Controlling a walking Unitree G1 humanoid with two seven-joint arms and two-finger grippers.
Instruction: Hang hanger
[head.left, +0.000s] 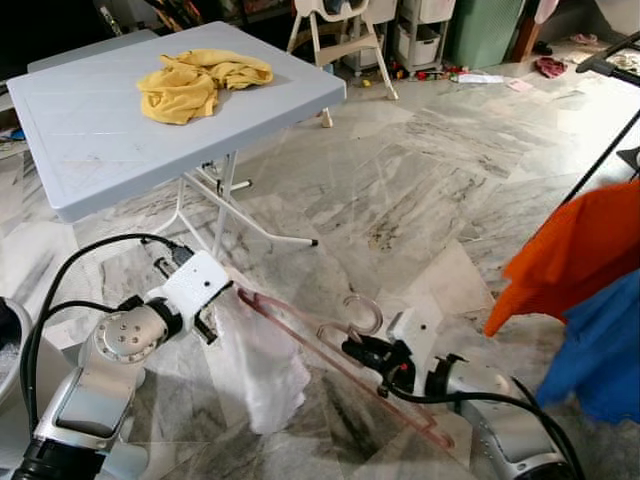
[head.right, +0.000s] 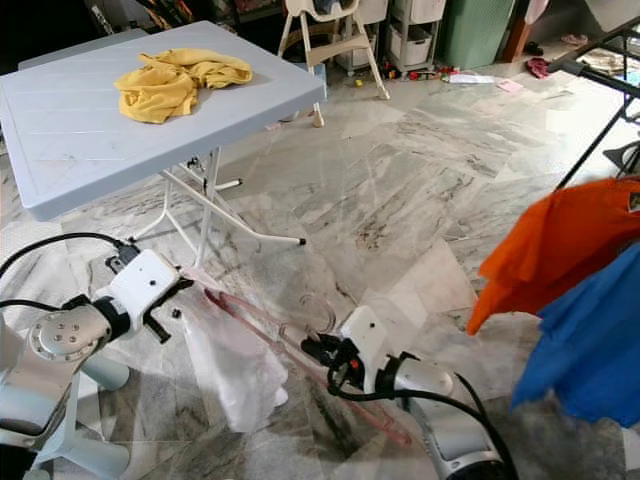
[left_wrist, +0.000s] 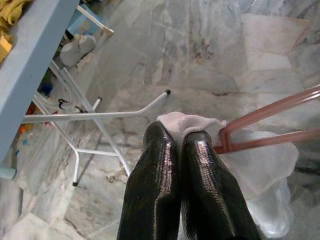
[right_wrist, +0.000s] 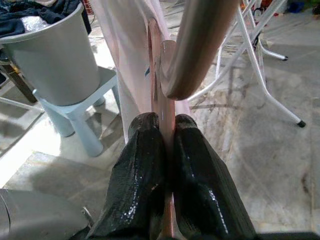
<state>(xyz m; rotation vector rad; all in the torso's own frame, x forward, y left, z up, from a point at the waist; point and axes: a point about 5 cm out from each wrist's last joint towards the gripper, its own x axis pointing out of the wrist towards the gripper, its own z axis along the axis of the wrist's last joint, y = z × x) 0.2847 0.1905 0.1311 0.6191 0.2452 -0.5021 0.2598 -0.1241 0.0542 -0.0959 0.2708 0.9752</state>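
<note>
I have the pink hanger (head.left: 330, 350) carried low over the marble floor (head.left: 420, 190) between both arms, a white garment (head.left: 262, 370) hanging from my left gripper, so I judge the step in hand is putting the garment onto the hanger; hanging is not yet done. My left fingers (left_wrist: 175, 175) are pressed together on a fold of the white cloth beside the hanger's end. My right fingers (right_wrist: 160, 170) are clamped on the hanger's bar just below its hook (head.left: 362, 312). Both forearms reach forward at low height, the left bent in from the side, the right angled inward. Next I should work the garment onto the hanger, then turn toward the dark rack bar (head.left: 608, 60) on my right, above the orange shirt (head.left: 570, 250) and blue shirt (head.left: 600, 350), raise the hook and catch it over that bar. The desk (head.left: 100, 150) with the yellow cloth (head.left: 195, 80) stands well apart
</note>
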